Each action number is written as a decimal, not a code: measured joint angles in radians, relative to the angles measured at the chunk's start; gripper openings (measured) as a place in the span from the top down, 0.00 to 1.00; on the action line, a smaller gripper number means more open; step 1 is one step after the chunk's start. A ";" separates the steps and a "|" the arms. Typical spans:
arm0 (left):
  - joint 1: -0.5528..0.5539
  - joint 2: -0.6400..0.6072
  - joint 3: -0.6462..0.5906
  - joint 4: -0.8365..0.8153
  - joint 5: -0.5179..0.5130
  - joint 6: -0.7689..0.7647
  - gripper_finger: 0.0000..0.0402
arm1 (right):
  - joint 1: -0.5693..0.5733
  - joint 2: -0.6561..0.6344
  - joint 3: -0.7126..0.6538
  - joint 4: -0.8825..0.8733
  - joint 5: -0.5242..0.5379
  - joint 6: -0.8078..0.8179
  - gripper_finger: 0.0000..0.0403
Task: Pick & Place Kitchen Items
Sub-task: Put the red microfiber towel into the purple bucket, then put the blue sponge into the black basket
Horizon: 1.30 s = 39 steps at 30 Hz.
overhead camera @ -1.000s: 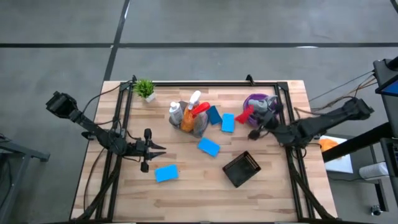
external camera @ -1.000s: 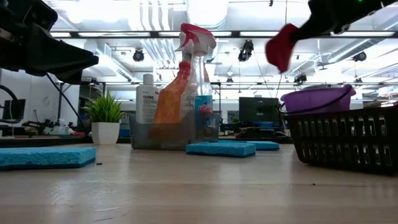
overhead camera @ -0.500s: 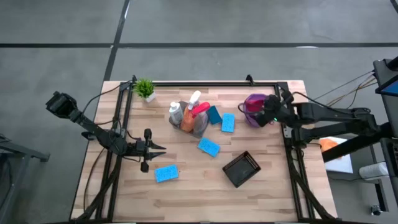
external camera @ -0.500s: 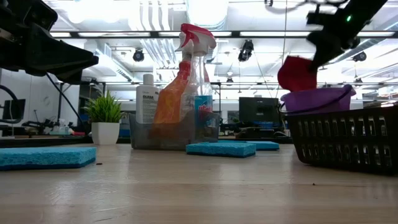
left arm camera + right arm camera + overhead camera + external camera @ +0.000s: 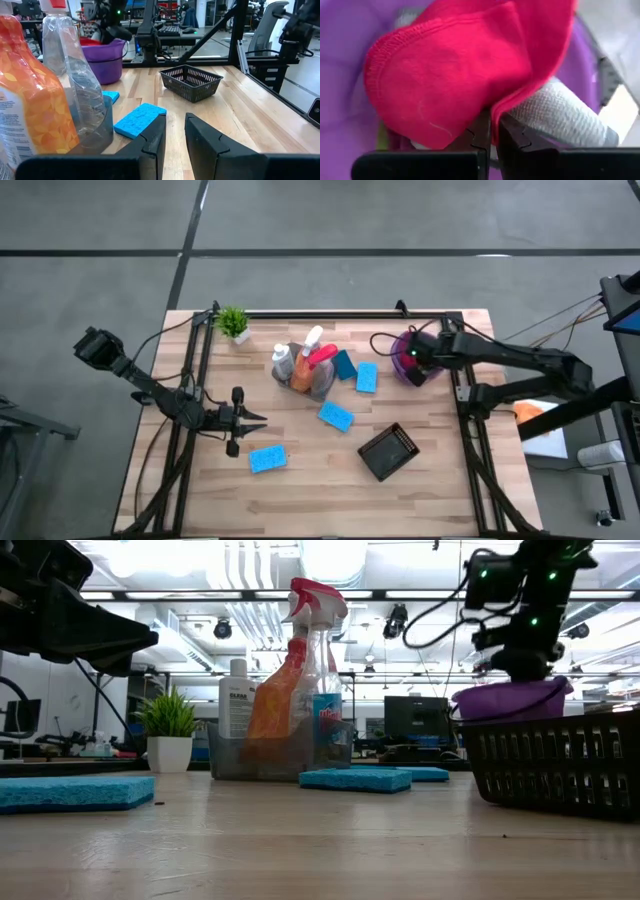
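My right gripper (image 5: 411, 358) is over the purple bowl (image 5: 400, 372) at the table's far right, pointing steeply down and shut on a red cloth (image 5: 455, 75). In the low view the bowl's rim (image 5: 510, 700) hides the cloth. A grey-white cloth (image 5: 560, 120) lies under it in the bowl. My left gripper (image 5: 173, 134) waits level near the table's left side, fingers slightly apart, holding nothing. Bottles stand in a grey tub (image 5: 300, 368). Blue sponges (image 5: 267, 458) (image 5: 336, 416) (image 5: 366, 377) lie flat on the table. My right gripper pinches the red cloth between its two fingers (image 5: 480, 135) at a folded part (image 5: 492, 109). The fingers come from above, slanting down into the bowl. The cloth bunches slack ahead of the fingers, and its hemmed edge (image 5: 385, 50) shows against the bowl's wall.
A black mesh basket (image 5: 388, 451) stands near the front right. A small potted plant (image 5: 234, 323) is at the far left corner. A dark frame rail (image 5: 330, 314) runs along the table's edges. Bare wood lies along the near edge.
My right gripper has swung over the purple bowl and tipped from nearly level to steeply down, staying shut on the red cloth. The cloth, held high above the bowl a second ago, has sunk inside it, below the rim.
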 joint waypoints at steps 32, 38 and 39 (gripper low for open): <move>0.000 0.000 0.000 -0.012 0.000 0.000 0.81 | -0.003 -0.015 0.103 -0.037 -0.084 -0.061 0.36; 0.000 0.000 0.000 -0.012 0.000 0.001 0.81 | 0.006 -0.019 0.169 -0.068 -0.086 -0.074 0.24; 0.000 0.000 0.000 -0.012 0.000 0.000 0.81 | 0.011 -0.022 0.182 -0.067 -0.086 -0.079 0.24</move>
